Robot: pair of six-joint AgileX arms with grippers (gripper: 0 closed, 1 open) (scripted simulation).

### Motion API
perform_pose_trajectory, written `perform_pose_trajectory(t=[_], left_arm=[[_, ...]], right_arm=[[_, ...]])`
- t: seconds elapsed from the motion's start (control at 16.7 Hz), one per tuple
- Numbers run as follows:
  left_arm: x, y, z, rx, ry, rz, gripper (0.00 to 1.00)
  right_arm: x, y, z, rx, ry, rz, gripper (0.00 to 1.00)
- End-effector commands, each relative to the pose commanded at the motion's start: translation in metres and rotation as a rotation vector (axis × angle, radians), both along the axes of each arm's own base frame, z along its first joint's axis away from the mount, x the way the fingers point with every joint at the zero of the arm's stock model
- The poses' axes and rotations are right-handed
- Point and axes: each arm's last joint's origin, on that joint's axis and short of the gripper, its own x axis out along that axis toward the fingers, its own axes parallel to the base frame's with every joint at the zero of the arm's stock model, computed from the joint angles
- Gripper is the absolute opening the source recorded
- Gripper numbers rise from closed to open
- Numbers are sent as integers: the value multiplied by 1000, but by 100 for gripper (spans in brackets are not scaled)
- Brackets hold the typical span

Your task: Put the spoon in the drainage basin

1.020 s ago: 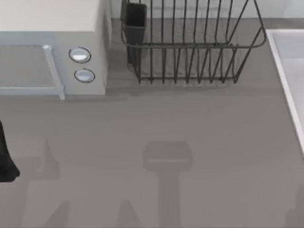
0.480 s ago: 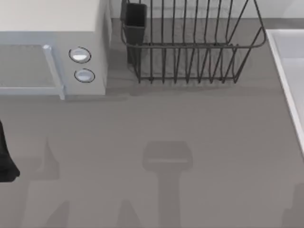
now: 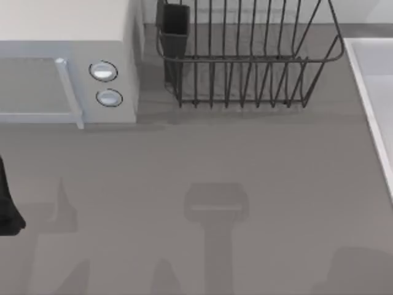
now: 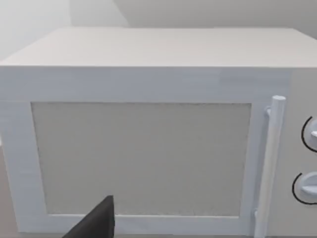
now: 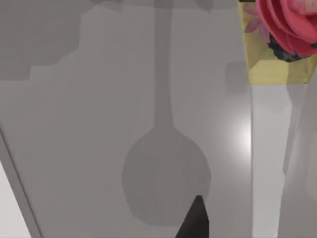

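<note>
Seen from above, a grey table [image 3: 258, 160] carries a white microwave [image 3: 67, 61] at the far left, its two round knobs [image 3: 103, 71] facing the near side; just to its right stands a dark wire dish rack [image 3: 245, 95] with a black cutlery cup [image 3: 175, 24] fixed at its left end; the rim of a white tray [image 3: 368, 86] runs along the table's right edge, apart from the rack.

The left arm [image 3: 6, 206] sits parked at the table's left edge, near the front of the microwave; from its wrist the left gripper [image 4: 99, 222] shows as a single dark tip low before the microwave's door [image 4: 141, 158], with the upright door handle [image 4: 270, 163] off to one side; how far it is open cannot be told, and nothing is seen in its grasp.

From the right wrist, the right gripper [image 5: 195, 220] shows as a dark tip hanging over a pale grey surface; just beside that tip lies a flat grey spoon shape [image 5: 166, 173], round bowl nearest the gripper and handle stretching away; whether this is the spoon itself or only a shadow cannot be told; a yellow box of pink flowers [image 5: 282, 34] stands well apart from it; the right gripper's opening cannot be told either, and nothing is seen held.
</note>
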Motion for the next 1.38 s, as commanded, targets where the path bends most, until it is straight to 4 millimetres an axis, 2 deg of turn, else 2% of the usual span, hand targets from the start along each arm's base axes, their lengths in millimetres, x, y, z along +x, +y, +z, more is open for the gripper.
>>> perform_pose_trajectory(t=[0.12,0.42,0.54,0.66,0.78,0.9,1.14,1.38], left_arm=[[0,0,0,0,0,0,100],[0,0,0,0,0,0,100],[0,0,0,0,0,0,100],[0,0,0,0,0,0,100],[0,0,0,0,0,0,100],[0,0,0,0,0,0,100],[0,0,0,0,0,0,100],[0,0,0,0,0,0,100]], right_arm=[[-2,1,11,-6,-13,-4,0],[-1,1,11,-5,-10,-4,0],[5,-1,13,-1,-1,-1,0],[21,-5,18,6,18,6,0],[46,-10,25,13,40,15,0],[79,-15,33,17,56,26,0],[159,-22,45,12,52,38,0],[233,-16,39,2,24,36,0]])
